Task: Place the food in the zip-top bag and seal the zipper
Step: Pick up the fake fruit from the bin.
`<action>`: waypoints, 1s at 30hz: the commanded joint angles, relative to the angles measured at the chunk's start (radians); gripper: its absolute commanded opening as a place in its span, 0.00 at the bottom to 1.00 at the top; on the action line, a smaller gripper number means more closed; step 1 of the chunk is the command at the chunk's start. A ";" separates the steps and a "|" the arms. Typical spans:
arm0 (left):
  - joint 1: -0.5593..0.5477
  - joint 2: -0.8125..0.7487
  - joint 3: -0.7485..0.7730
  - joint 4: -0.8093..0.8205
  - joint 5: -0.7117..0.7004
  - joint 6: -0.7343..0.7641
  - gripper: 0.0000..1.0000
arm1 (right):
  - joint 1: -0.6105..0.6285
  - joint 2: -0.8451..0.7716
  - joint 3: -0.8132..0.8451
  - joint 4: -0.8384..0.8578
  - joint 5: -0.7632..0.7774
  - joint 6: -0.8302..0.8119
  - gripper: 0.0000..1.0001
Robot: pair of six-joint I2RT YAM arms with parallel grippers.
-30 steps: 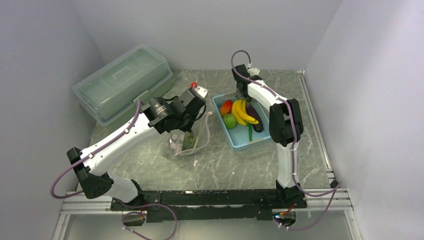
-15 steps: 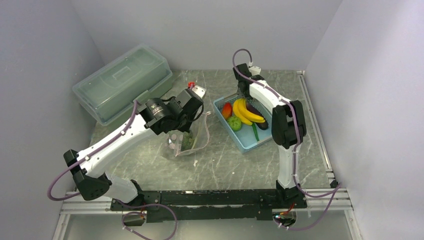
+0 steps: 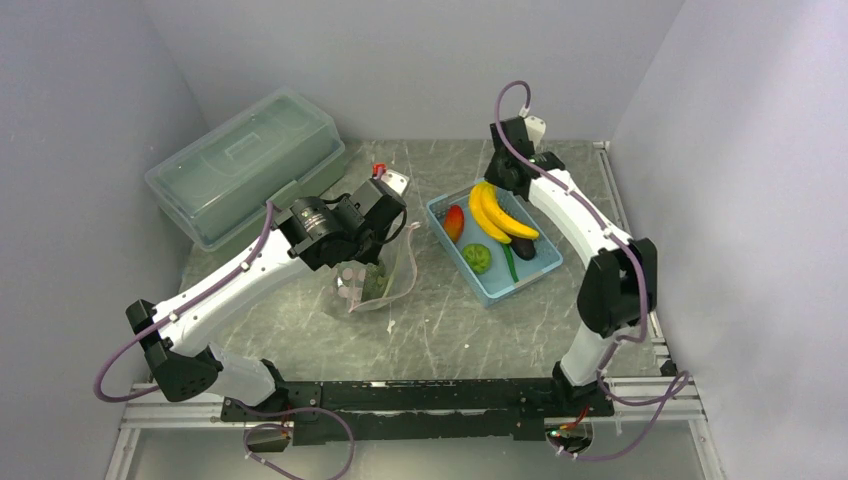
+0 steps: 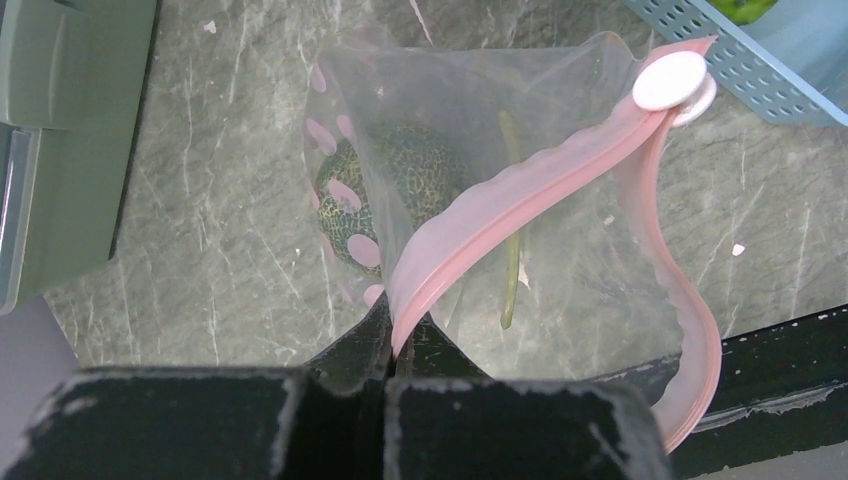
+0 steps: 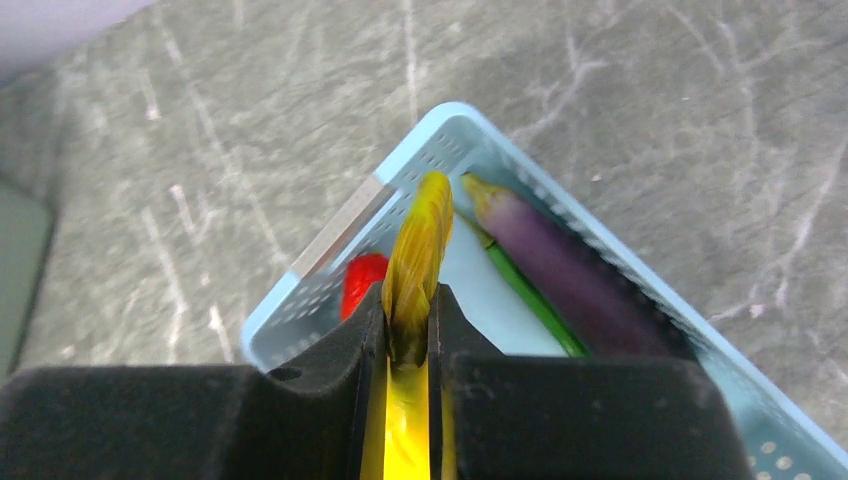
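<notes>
Right wrist: right gripper (image 5: pixel 408 325) nipped on yellow toy bananas (image 5: pixel 420 235) over light-blue slatted basket (image 5: pixel 310 290); left gripper (image 4: pixel 395 335) pinches pink zipper strip (image 4: pixel 520 190) — so dotted clear bag (image 4: pixel 560 110), 9 o'clock of basket, gapes.

The zip-top bag (image 4: pixel 580 250) is glossy clear plastic, the basket (image 4: pixel 740 72) matt plastic.

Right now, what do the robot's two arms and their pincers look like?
Both match: the left arm and right arm have white tubular links, chunky black joint housings and a mauve cable looping alongside. The left pincer and right pincer each have two matte black, blocky fingers with scuffed pale edges.
</notes>
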 commanded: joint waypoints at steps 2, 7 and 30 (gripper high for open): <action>0.010 -0.007 0.024 0.003 -0.030 -0.043 0.00 | -0.003 -0.177 -0.080 0.113 -0.133 0.025 0.00; 0.018 0.016 0.051 -0.006 -0.031 -0.049 0.00 | -0.003 -0.320 -0.157 0.174 -0.256 0.039 0.00; 0.091 0.064 0.114 0.038 0.038 -0.014 0.00 | -0.005 -0.691 -0.342 0.589 -0.924 0.298 0.00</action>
